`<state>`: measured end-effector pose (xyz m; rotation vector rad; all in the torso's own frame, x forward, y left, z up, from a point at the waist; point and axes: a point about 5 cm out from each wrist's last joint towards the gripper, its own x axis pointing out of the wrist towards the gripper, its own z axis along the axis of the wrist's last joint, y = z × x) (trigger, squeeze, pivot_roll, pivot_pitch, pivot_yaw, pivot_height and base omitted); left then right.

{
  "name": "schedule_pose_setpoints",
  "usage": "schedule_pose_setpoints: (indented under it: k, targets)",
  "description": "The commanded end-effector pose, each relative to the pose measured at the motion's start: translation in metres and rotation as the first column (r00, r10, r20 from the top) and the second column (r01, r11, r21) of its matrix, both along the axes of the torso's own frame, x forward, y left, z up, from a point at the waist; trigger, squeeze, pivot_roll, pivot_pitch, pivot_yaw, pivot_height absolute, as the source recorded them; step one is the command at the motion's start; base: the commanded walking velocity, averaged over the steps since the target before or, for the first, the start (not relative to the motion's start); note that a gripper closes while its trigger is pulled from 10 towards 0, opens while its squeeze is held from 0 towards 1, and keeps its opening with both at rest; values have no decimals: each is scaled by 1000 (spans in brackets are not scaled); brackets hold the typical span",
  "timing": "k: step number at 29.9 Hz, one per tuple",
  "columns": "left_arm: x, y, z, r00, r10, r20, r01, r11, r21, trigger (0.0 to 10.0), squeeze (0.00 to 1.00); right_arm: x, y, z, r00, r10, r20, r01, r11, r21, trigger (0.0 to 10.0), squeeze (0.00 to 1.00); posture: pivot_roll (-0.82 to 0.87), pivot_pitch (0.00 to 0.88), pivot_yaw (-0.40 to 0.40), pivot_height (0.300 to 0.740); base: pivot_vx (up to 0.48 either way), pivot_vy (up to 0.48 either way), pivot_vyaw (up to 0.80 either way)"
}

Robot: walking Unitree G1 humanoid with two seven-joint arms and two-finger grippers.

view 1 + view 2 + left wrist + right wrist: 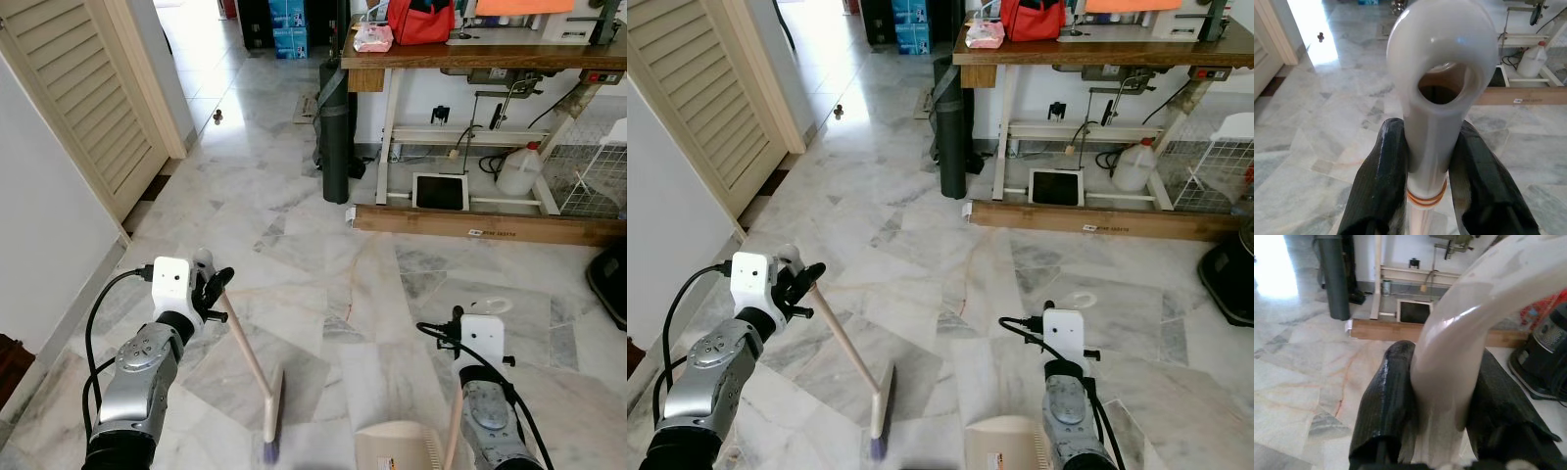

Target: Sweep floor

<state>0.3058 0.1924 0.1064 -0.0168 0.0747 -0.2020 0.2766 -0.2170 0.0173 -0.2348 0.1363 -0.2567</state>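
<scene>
Left wrist view, jaws clamping broom (1435,127)

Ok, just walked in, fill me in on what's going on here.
The robot stands on a grey-white marble floor, set up to sweep. Its left gripper is shut on the white hanging-loop end of a pale wooden-handled broom, whose head rests on the tiles in front of it. Its right gripper is shut on the curved cream handle of a beige plastic dustpan down by its right side. A wooden sewing table stands ahead.
</scene>
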Motion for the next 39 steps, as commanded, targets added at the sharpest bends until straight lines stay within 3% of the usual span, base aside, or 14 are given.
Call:
schedule_pose_setpoints:
  k: [1, 7, 30, 39]
  targets:
    - [3, 2, 8, 999, 11, 49, -11, 1000, 1, 10000, 0, 2, -4, 3, 1000, -11, 7, 11, 1000, -8, 10000, 0, 94, 0, 62, 740, 0, 0, 0]
    - [5, -1, 6, 998, 3, 55, -3, 1000, 0, 10000, 0, 12, -10, 17, 998, -19, 62, 20, 1000, -19, 10000, 0, 85, 0, 57, 740, 0, 0, 0]
    - [10, -6, 11, 994, -10, 108, 14, 999, -32, 10000, 0, 16, -15, 22, 997, -27, 76, 29, 999, -28, 10000, 0, 77, 0, 54, 740, -308, 0, 0]
    - [10, -5, 9, 995, -6, 99, 7, 1000, -14, 10000, 0, 15, -17, 21, 997, -25, 66, 28, 999, -36, 10000, 0, 82, 0, 50, 740, 0, 0, 0]
